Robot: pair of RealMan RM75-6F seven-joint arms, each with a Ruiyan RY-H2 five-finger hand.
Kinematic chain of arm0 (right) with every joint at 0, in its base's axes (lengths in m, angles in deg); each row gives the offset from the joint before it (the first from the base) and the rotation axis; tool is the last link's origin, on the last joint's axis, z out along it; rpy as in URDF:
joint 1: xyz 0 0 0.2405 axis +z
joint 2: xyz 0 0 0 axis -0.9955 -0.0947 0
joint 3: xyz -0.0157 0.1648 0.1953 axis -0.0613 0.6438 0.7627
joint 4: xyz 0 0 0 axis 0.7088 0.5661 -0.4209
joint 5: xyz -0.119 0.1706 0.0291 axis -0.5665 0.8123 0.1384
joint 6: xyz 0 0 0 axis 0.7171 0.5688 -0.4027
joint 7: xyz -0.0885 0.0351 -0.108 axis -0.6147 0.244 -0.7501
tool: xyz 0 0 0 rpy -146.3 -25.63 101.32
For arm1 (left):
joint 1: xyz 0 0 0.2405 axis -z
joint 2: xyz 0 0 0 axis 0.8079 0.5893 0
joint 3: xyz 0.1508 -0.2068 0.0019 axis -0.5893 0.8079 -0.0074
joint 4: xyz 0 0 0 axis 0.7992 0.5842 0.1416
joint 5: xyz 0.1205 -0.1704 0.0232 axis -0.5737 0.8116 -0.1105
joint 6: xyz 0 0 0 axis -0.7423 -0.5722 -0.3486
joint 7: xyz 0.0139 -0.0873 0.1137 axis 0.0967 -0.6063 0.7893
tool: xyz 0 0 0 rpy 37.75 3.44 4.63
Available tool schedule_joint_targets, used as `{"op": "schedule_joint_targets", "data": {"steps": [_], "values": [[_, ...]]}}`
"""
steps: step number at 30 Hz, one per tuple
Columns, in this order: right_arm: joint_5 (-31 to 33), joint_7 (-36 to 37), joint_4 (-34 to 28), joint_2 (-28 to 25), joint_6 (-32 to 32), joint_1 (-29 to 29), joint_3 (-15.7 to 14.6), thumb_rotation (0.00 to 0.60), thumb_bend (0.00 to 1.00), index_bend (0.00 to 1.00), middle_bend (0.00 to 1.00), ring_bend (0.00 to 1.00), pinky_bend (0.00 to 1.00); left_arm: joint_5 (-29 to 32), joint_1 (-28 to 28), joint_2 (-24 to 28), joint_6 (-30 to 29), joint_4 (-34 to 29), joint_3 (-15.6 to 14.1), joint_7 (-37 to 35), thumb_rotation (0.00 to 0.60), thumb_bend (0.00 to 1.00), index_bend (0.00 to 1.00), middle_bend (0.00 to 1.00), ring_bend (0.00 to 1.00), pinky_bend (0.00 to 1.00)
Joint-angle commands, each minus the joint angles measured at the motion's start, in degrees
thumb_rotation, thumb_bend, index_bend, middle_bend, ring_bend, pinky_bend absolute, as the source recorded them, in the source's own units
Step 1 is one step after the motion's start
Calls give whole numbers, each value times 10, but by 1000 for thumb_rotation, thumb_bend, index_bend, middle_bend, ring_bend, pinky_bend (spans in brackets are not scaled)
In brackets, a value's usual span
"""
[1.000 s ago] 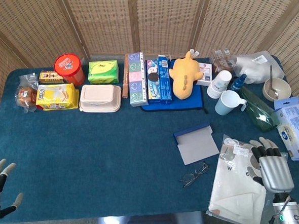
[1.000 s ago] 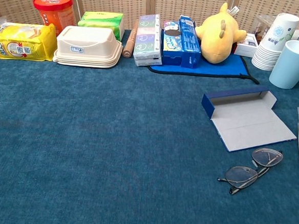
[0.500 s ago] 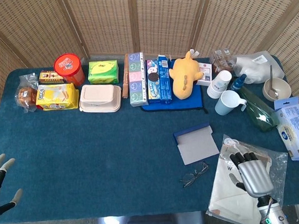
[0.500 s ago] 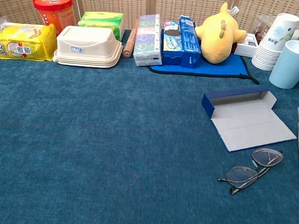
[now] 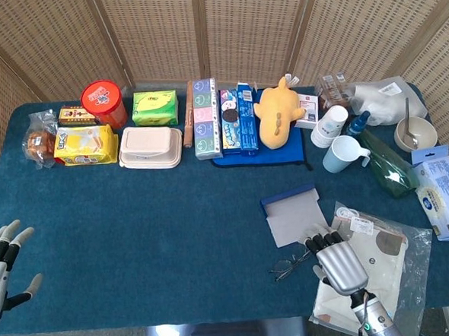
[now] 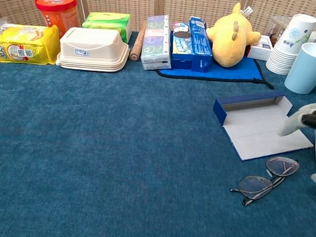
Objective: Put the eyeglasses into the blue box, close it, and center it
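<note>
Thin-wire eyeglasses (image 5: pixel 292 260) lie just at nine o'clock from our right hand (image 5: pixel 335 262), long axis running two to eight o'clock; its fingers (image 5: pixel 324 240) are loosely extended, holding nothing. Open blue cardboard box (image 5: pixel 292 214) lies at twelve.

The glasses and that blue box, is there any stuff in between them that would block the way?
No. The eyeglasses lie on bare blue cloth right beside the open blue box, with nothing visible between them. The right hand hovers just beside the glasses, also with nothing in its way.
</note>
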Motion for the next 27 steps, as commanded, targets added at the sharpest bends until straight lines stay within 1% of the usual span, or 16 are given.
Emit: {"op": "schedule_joint_targets", "data": {"steps": [1, 15, 27], "values": [[2, -6, 12, 11, -8, 7, 0, 600, 286, 275, 232, 145, 236, -1, 0, 4, -3, 0, 1, -4, 600, 283, 124, 37, 0, 0], [6, 2, 49, 27, -10, 14, -5, 600, 285, 274, 233, 145, 226, -4, -9, 4, -16, 6, -6, -14, 600, 283, 121, 36, 0, 0], [12, 8, 72, 49, -39, 41, 0, 600, 284, 286, 233, 145, 226, -3, -19, 5, -27, 15, -11, -25, 600, 283, 119, 34, 0, 0]]}}
